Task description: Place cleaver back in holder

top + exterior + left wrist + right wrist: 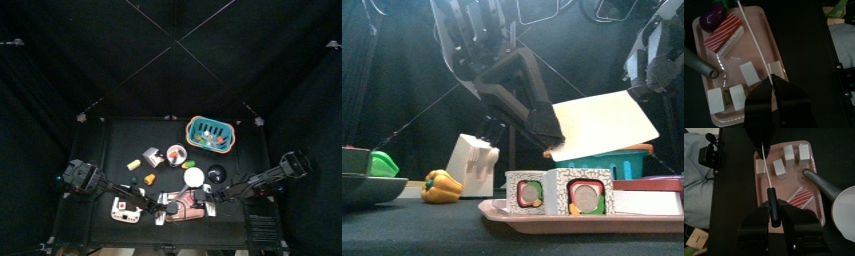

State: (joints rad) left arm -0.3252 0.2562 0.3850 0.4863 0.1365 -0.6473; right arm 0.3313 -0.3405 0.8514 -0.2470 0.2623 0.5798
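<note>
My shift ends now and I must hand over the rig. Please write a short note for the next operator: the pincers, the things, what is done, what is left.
Left pincer: shut on the far end of the cleaver blade.
Right pincer: shut on its dark handle.
Cleaver: in the air above the pink tray, carried between both arms.
Holder: seemingly the white block on the table beside the tray, with no cleaver in it.
Done: cleaver picked up.
Left: carry it to the holder, slide it in, release.

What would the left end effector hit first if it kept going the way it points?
Likely the pink tray, near its white blocks; the left end effector holds the cleaver above it, height unclear.
</note>
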